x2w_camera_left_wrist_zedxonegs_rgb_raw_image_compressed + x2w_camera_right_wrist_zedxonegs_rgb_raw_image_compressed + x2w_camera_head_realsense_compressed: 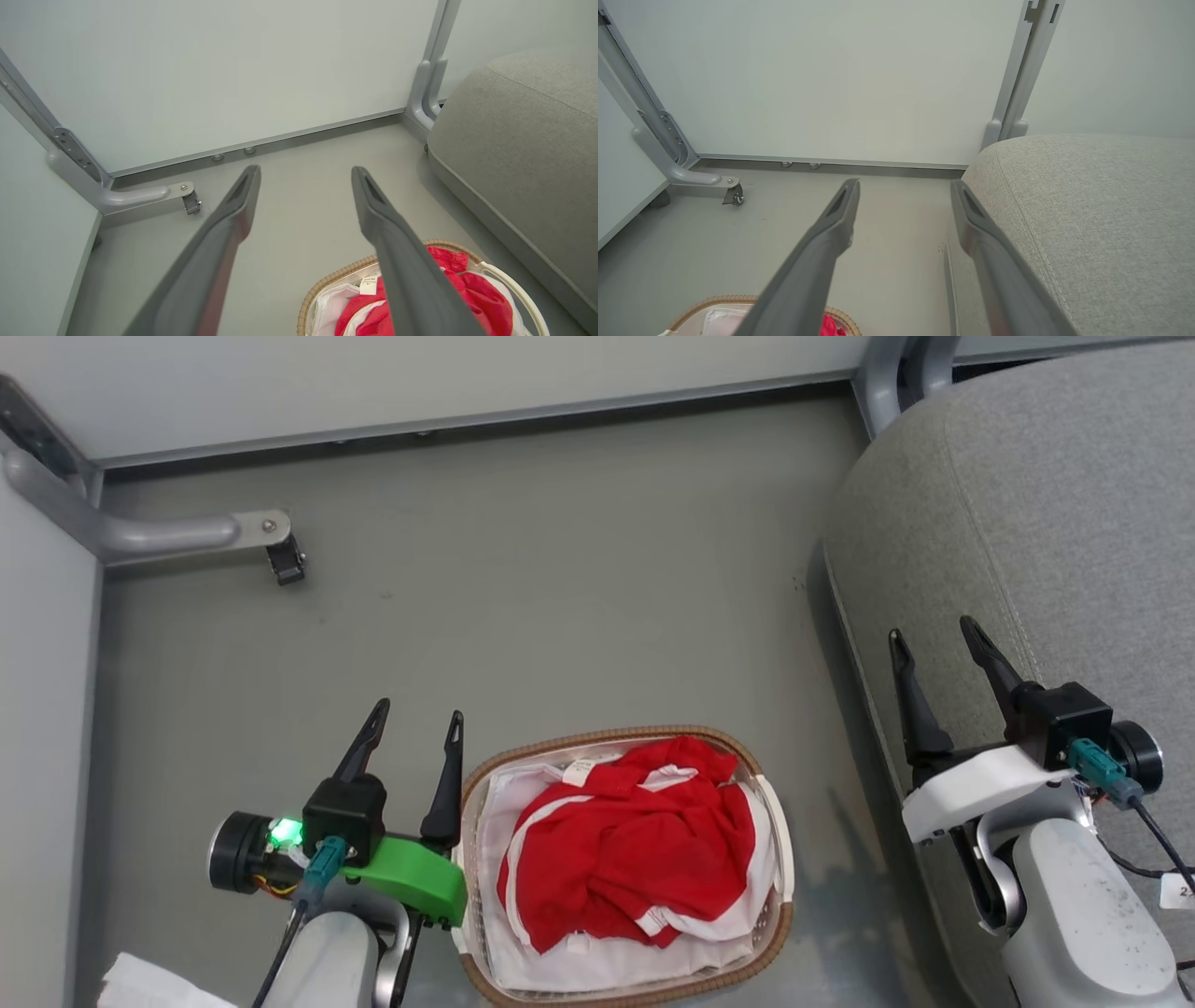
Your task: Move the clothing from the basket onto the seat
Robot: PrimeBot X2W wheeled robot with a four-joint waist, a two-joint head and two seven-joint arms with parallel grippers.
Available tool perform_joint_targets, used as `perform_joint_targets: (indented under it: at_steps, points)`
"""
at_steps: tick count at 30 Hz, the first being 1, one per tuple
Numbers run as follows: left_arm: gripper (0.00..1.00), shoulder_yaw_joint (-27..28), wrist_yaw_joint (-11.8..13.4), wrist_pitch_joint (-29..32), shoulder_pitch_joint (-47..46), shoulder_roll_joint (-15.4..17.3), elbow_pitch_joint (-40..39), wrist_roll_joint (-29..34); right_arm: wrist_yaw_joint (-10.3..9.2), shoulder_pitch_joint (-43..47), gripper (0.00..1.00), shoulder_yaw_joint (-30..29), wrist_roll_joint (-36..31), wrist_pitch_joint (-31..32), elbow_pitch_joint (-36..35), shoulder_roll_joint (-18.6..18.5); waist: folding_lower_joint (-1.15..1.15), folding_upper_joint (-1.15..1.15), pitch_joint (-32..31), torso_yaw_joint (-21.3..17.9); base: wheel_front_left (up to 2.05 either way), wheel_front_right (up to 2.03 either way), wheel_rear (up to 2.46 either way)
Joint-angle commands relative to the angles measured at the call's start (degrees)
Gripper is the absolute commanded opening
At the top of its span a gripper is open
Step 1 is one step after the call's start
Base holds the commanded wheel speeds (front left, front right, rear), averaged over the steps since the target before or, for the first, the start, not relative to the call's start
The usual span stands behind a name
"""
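Red and white clothing [635, 840] is lying bunched in the basket [597, 738] on the floor [560, 569].
The left gripper [419, 709] is hovering open and empty beside the basket's left rim; the right gripper [931, 626] is hanging open and empty over the seat's [1027, 523] left edge.

Your left jaws have two long dark fingers [446, 784] on a black block [345, 812], with a bright green bracket [411, 882], a lit green lamp [283, 831] and a teal plug [322, 868] on a black cable. Your right jaws have matching dark fingers, a white bracket [971, 784], another teal plug and a pale, dark-speckled forearm [1083, 915].
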Motion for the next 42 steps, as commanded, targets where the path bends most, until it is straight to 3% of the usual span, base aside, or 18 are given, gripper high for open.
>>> perform_joint_targets:
  at_steps: [1, 13, 25, 34, 42]
  points:
    - [1.00, -0.5, 0.2, 0.0, -1.7, 0.1, 0.0, -0.8, -0.04, -1.2, 1.00, 0.1, 0.2, -0.3, -0.4, -0.3, 0.00, 0.48, 5.0, -2.7, 0.00, 0.00, 0.00]
    - [1.00, -9.9, 0.0, 0.0, -7.1, 0.1, 4.3, -3.2, -0.04, -4.8, 1.00, 0.1, 0.3, -0.3, -2.5, 0.7, 0.00, 0.48, 15.3, -4.2, 0.00, 0.00, 0.00]
    - [1.00, -20.2, -1.1, 0.0, -14.7, 0.2, 14.8, -0.2, -0.04, -8.1, 1.00, 2.0, 0.3, -0.3, -5.2, 1.6, 0.00, 0.48, 24.2, -6.3, 0.00, 0.00, 0.00]
    - [1.00, -23.0, 0.3, 0.0, -20.3, 0.2, 25.0, 0.8, -0.04, -9.4, 1.00, 2.7, 0.7, -0.3, -6.3, 2.7, 0.00, 0.48, 29.2, -8.2, 0.00, 0.00, 0.00]
    - [1.00, -25.1, 4.2, 0.0, -26.4, 0.3, 35.4, 4.1, -0.04, -10.1, 1.00, 4.0, 0.1, -0.3, -6.6, 3.3, 0.00, 0.48, 32.0, -9.4, 0.00, 0.00, 0.00]
